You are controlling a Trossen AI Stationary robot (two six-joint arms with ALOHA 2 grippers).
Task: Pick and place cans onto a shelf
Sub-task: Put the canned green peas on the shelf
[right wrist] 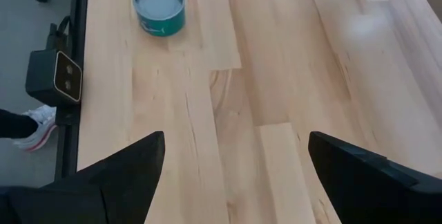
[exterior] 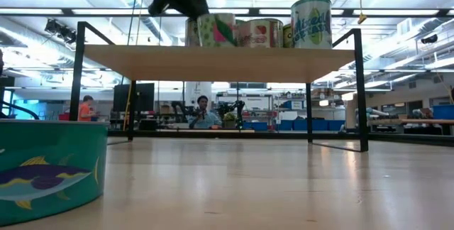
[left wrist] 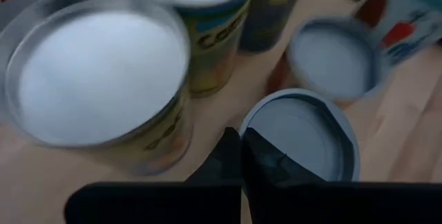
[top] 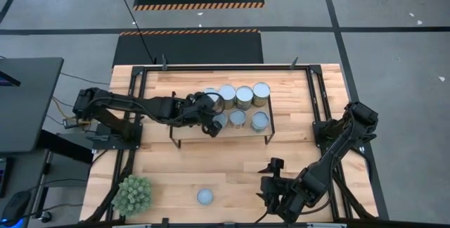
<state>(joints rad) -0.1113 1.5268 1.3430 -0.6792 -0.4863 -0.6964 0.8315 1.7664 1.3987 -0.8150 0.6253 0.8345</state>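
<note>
- Remaining item: one small squat metal can w/ bluish-grey top and teal label point(top: 204, 197), standing upright (axis vertical) on the light wooden tabletop point(top: 232, 161), near edge, left of centre. The only can not on the shelf.
- Key relation: can lies to the left of the right claw point(top: 271, 186), well apart, with bare boards between. In the right wrist view the can point(right wrist: 159, 7) sits ahead of the fingers point(right wrist: 128, 172) and off to one side, not between them.
- Right claw: jaws spread wide, holding nothing. Nearer arm by far; judged the one to take this can.
- Right arm pose: folded low over the near-right part of the tabletop, claw pointing left along the near edge.
- Shelf, a low light wooden board on thin black rod legs point(top: 190, 131): carries seven cans, four taller silver-topped point(top: 244, 96) in the far row, three bluish-grey-topped point(top: 259, 121) in the near row.
- Left claw point(top: 211, 122): closed, gripping nothing, over the shelf's near-left part just beside the near-row cans. Arm stretched rightward from the left side.
- Spiky green plant ball point(top: 132, 193): near-left corner, clear of the can.
</note>
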